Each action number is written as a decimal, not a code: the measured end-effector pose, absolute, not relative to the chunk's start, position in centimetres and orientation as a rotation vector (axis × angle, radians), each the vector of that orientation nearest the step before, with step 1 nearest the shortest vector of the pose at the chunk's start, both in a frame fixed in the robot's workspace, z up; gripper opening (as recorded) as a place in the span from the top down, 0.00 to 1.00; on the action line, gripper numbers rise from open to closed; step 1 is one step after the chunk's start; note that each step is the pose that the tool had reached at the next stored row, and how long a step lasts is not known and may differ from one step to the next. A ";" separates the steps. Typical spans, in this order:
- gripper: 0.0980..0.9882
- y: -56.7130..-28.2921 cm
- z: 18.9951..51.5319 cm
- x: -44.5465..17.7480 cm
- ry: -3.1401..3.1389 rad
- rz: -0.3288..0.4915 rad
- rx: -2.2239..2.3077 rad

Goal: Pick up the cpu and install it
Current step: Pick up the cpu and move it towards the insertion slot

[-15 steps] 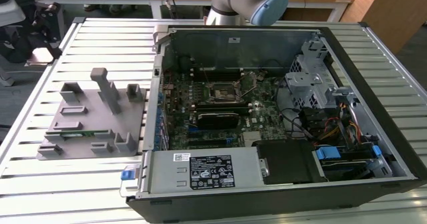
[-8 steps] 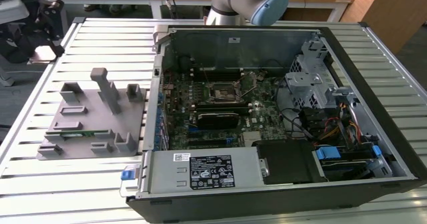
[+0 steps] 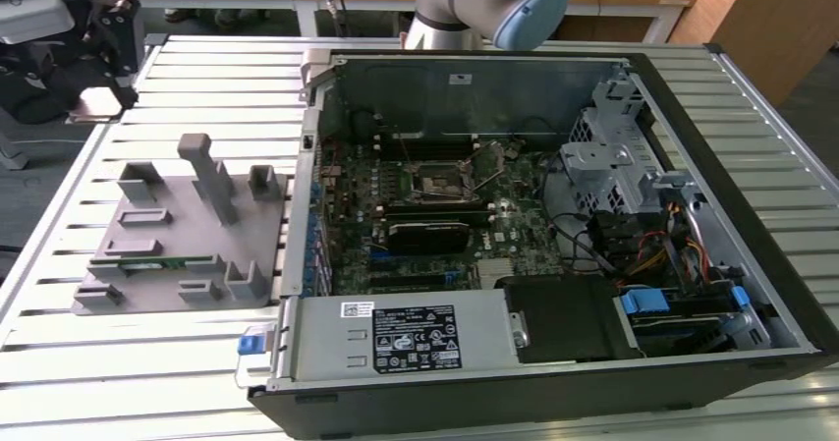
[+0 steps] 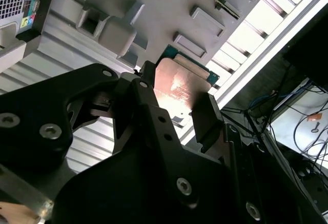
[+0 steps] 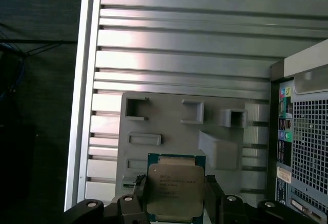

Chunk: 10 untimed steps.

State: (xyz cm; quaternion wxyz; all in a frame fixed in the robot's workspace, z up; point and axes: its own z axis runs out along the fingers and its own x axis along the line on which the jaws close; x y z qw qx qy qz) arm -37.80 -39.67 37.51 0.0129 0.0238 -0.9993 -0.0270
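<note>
The gripper (image 5: pixel 176 202) is clamped on the cpu (image 5: pixel 176 187) and holds it in the air above the gray holder tray (image 5: pixel 169 116) on the slatted tabletop (image 5: pixel 179 44). The open computer case (image 3: pixel 525 215) stands just beside the tray, where a green memory stick (image 3: pixel 151 261) lies.

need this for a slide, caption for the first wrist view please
The gripper holds the cpu by two edges, with a grey tray, slatted metal table and computer case behind.

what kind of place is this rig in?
Probably a robotics lab bench: an open desktop computer case on a slatted metal table, a grey parts fixture beside it, the gripper holding the cpu.
</note>
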 end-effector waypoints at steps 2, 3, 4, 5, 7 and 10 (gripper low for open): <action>0.52 -39.7 37.5 -37.3 -3.113 -0.084 0.074; 0.52 -39.6 37.5 -37.0 -3.113 -0.084 0.074; 0.52 -39.6 37.5 -36.8 -3.113 -0.084 0.074; 0.52 -39.6 37.5 -36.6 -3.113 -0.084 0.074; 0.52 -39.6 37.5 -36.1 -3.112 -0.084 0.074; 0.52 -39.6 37.5 -35.4 -3.112 -0.084 0.074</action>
